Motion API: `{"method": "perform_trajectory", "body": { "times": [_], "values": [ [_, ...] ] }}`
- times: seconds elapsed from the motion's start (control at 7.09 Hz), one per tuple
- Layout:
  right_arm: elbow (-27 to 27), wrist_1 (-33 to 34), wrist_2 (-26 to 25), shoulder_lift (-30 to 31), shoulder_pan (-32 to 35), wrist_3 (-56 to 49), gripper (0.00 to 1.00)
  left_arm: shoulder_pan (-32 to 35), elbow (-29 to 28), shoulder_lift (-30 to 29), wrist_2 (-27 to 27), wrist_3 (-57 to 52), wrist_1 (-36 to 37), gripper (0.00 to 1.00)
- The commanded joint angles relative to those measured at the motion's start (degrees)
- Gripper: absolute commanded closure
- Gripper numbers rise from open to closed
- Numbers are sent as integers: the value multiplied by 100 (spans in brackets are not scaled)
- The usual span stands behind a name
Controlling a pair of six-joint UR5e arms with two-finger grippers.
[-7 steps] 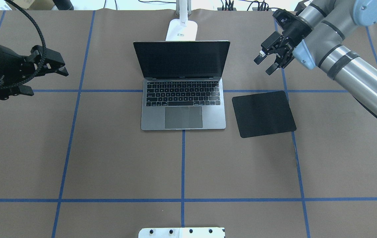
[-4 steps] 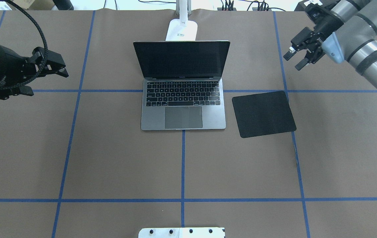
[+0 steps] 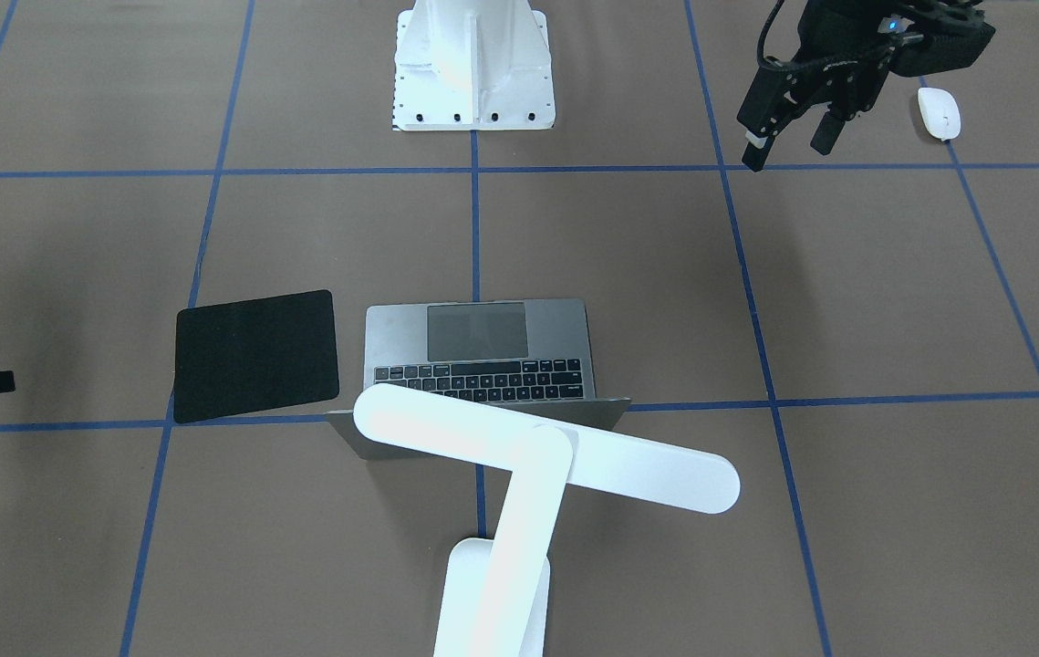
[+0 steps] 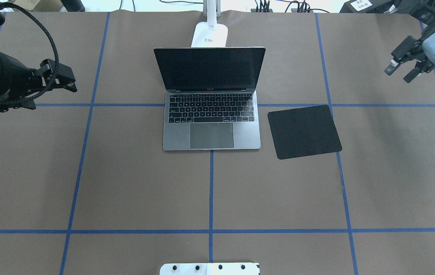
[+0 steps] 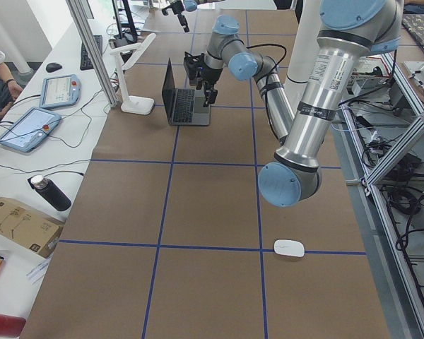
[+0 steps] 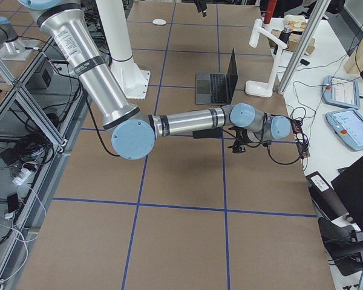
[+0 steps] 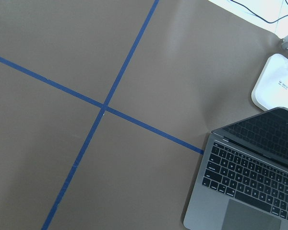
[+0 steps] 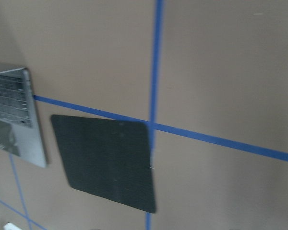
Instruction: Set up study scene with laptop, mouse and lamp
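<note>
The grey laptop [image 4: 211, 114] stands open at the table's middle, screen dark. The white lamp [image 3: 546, 452] stands behind it with its base [image 4: 209, 34] on the table and its head over the lid. The white mouse [image 3: 939, 114] lies on the table at my far left; it also shows in the exterior left view [image 5: 288, 248]. My left gripper [image 3: 790, 146] is open and empty above the table, a short way from the mouse. My right gripper [image 4: 400, 74] is open and empty near the table's right edge.
A flat black square mat [image 4: 303, 131] lies just right of the laptop. The white bolted pedestal [image 3: 473, 64] stands at the near edge. Blue tape lines grid the brown table cover. Cables and tablets lie beyond the far edge.
My right gripper has swung right, away from the laptop toward the table's right edge, staying open. My left gripper has barely moved.
</note>
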State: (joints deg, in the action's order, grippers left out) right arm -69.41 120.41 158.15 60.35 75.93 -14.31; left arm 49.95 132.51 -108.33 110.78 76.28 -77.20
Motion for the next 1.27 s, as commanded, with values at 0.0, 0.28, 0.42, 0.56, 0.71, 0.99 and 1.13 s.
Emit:
{"method": "perform_trajectory", "body": {
  "times": [0.0, 0.28, 0.42, 0.56, 0.71, 0.99, 1.13],
  "values": [
    [-421, -104, -879, 361, 631, 16, 7, 145, -146, 363, 23, -1425, -6, 0],
    [-677, -535, -1530, 556, 827, 121, 6, 216, -76, 1100, 58, -2578, -172, 0],
    [-896, -797, -1907, 670, 862, 287, 6, 356, -84, 1730, 145, -3053, -738, 0],
    [-1029, -1165, -2024, 784, 854, 628, 4, 383, -224, 2598, 468, -3188, -1771, 0],
    [-1161, -1717, -2138, 933, 853, 1258, 4, 427, -530, 3547, 619, -3363, -3251, 0],
    [-1214, -2380, -2148, 1128, 845, 1632, 3, 793, -1328, 4554, 1119, -3356, -4868, 0],
    [-1337, -2382, -2156, 1154, 845, 1668, 3, 1092, -1628, 5002, 1426, -3356, -5501, 0]
  ]
}}
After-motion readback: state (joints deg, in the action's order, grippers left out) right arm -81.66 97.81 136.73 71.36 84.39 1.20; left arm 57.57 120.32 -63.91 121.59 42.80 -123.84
